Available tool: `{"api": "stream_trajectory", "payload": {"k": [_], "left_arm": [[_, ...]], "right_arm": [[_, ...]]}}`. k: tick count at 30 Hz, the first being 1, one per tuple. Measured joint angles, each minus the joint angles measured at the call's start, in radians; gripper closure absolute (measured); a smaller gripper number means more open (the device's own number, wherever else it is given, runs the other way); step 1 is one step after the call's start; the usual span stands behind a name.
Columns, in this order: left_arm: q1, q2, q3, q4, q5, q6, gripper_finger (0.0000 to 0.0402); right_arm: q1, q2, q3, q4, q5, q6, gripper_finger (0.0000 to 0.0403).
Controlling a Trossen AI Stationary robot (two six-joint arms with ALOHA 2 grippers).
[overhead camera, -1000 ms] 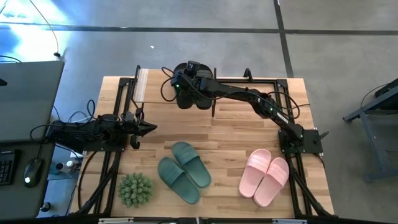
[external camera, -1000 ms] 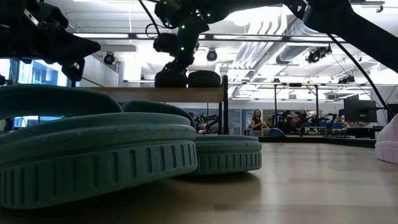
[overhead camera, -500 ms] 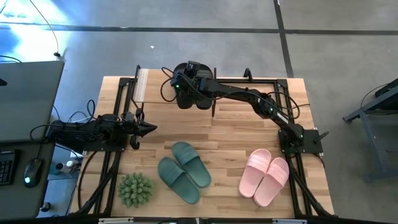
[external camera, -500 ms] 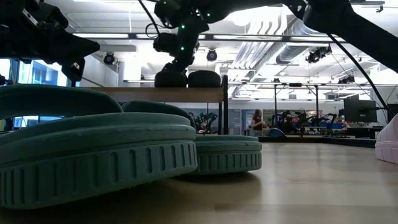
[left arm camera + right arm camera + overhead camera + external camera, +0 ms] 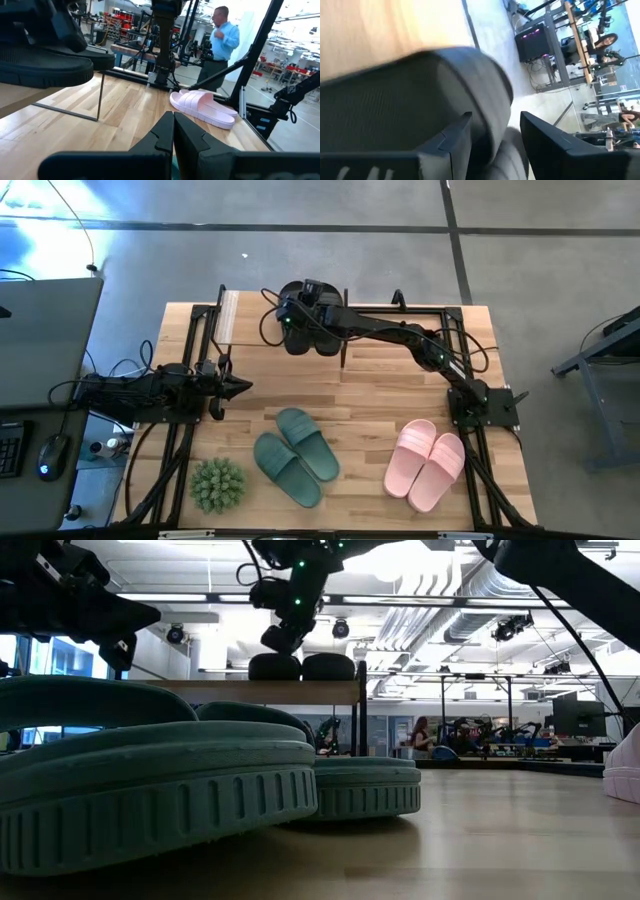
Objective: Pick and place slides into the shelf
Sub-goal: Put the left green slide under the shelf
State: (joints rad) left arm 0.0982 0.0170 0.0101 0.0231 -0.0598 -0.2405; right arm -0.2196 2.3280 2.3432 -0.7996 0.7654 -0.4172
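- Both arms were dark, slender and multi-jointed, with black cables looped alongside.
- Small green lights glowed on the right arm's wrist (image 5: 287, 317).

Even overhead light falls on my tabletop (image 5: 380, 380); shadows under things are soft and short. Across the tabletop, bright ceiling lights glare and silhouette my arms. The green slide (image 5: 150, 790) up close is soft. My right wrist picture is smeared with blur over the black slide (image 5: 395, 100).

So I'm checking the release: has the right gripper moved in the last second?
Yes. The right gripper has shifted slightly at the black slides on the shelf.
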Motion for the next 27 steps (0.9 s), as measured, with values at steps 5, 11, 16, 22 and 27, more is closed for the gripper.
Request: {"api": "stream_trajectory", "payload": {"k": [5,11,16,22,27], "left_arm": [[0.000,0.000,0.000,0.000,0.000,0.000,0.0401],[0.000,0.000,0.000,0.000,0.000,0.000,0.0401],[0.000,0.000,0.000,0.000,0.007,0.000,0.0401],[0.000,0.000,0.000,-0.004,0.094,0.000,0.0401],[0.000,0.000,0.000,0.083,0.232,-0.033,0.0391]], "right_arm": [[0.033,-0.001,0.000,-0.050,-0.002,0.035,0.0244],[0.092,-0.001,0.000,-0.051,0.105,-0.024,0.0244],[0.144,-0.008,-0.001,-0.075,0.218,-0.059,0.0244],[0.218,-0.059,-0.001,-0.195,0.120,0.043,0.0245],[0.296,-0.112,-0.001,-0.339,0.176,0.157,0.0245]]}}
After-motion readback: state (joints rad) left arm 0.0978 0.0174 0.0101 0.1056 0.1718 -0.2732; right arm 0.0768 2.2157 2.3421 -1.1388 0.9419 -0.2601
